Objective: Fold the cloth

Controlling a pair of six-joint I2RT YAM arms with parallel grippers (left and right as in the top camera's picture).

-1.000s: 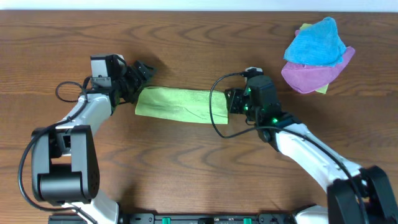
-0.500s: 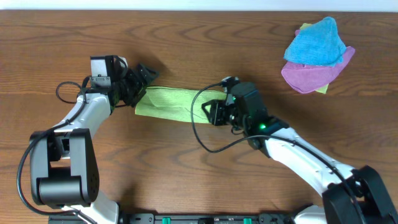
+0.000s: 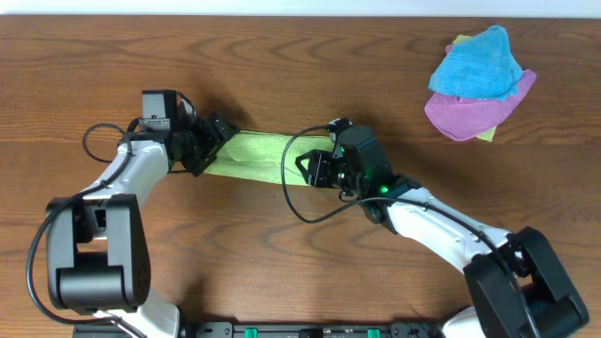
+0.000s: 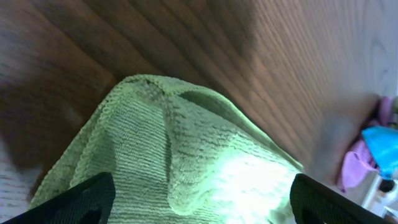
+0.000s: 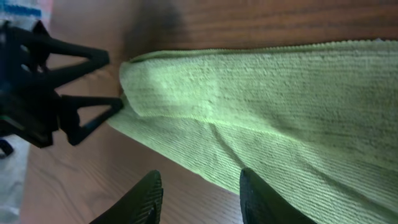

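Note:
The cloth (image 3: 252,155) is a lime-green strip lying folded on the table, left of centre. Its left end (image 4: 186,155) fills the left wrist view, and it lies flat across the right wrist view (image 5: 280,106). My left gripper (image 3: 212,141) hovers over the cloth's left end, open wide (image 4: 202,205), with the cloth below both fingers. My right gripper (image 3: 315,169) hangs over the cloth's right part at its near edge. It is open (image 5: 200,199), with bare wood and the cloth's edge showing between the fingers. Beyond the cloth, the left gripper's black fingers (image 5: 93,112) appear in the right wrist view.
A bright blue cloth (image 3: 474,61) lies heaped on a purple cloth (image 3: 474,115) at the table's back right, with a bit of yellow-green under them. A black cable (image 3: 296,192) loops from the right arm over the table.
My right gripper has moved left along the cloth, from its right end toward its middle. The left gripper has edged slightly toward me over the cloth's left end.

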